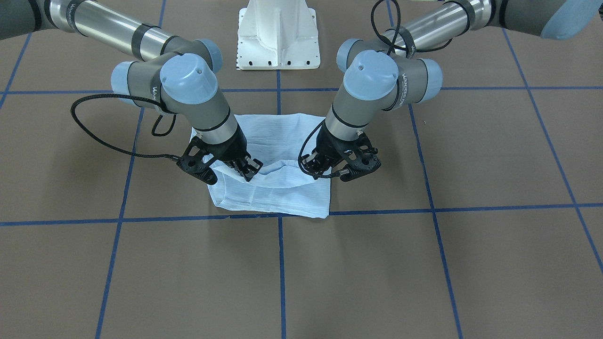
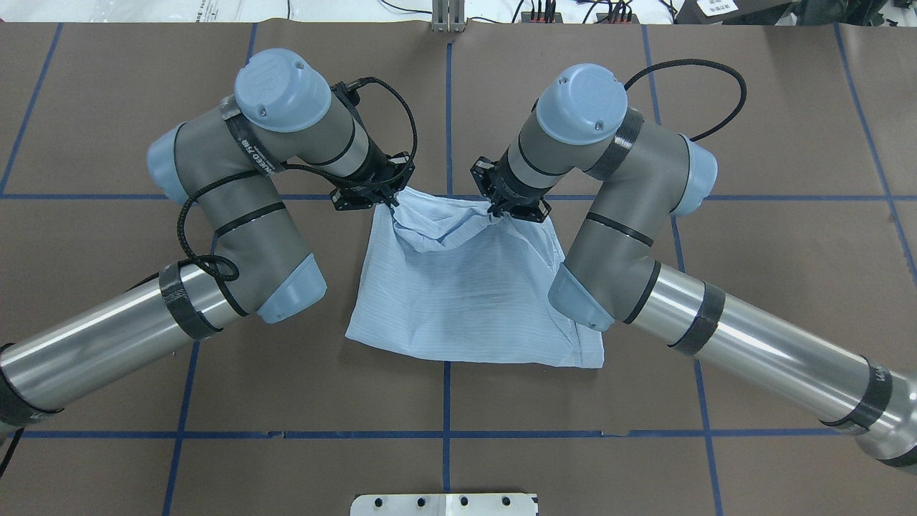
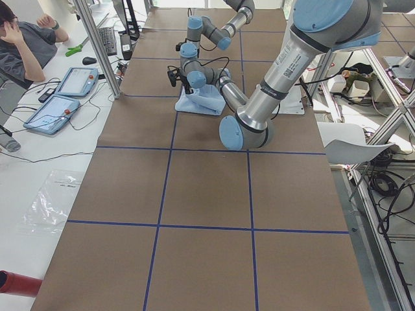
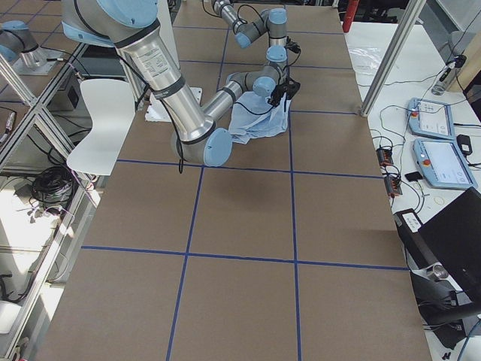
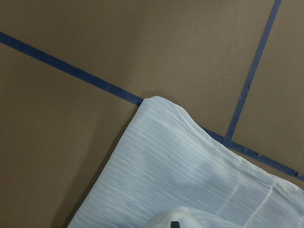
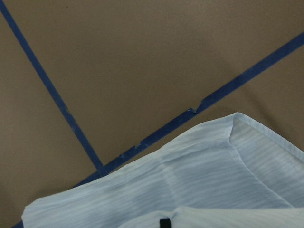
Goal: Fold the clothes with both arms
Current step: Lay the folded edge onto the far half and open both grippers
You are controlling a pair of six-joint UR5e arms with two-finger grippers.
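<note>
Left arm [image 2: 243, 215]: in from the left, elbow bent, wrist tipped down toward the table's middle.
Left tool [image 2: 392, 203]: fingers together, clamped on the raised edge of the shirt's upper layer; held above the table, tips pointing down.
Shirt [image 2: 466, 294]: pale blue and finely striped, folded to a rough rectangle. Upper layer hung by its edge from both tools, bunched at each and sagging between them. Lower layer flat on the table under the tools, running back from them toward the robot's base. Far edge just beyond the tips, only the left far corner on a tape line in the wrist views.
Right tool [image 2: 496, 211]: fingers together too, clamped on the same raised edge, level with the left tool and near it.
Right arm [image 2: 616, 244]: in from the right, bent much like the left arm, elbow over the shirt's right side.
Table [image 2: 788, 301]: brown, crossed by blue tape lines [image 2: 447, 401]; one crossing just beyond the tools, between them.
</note>
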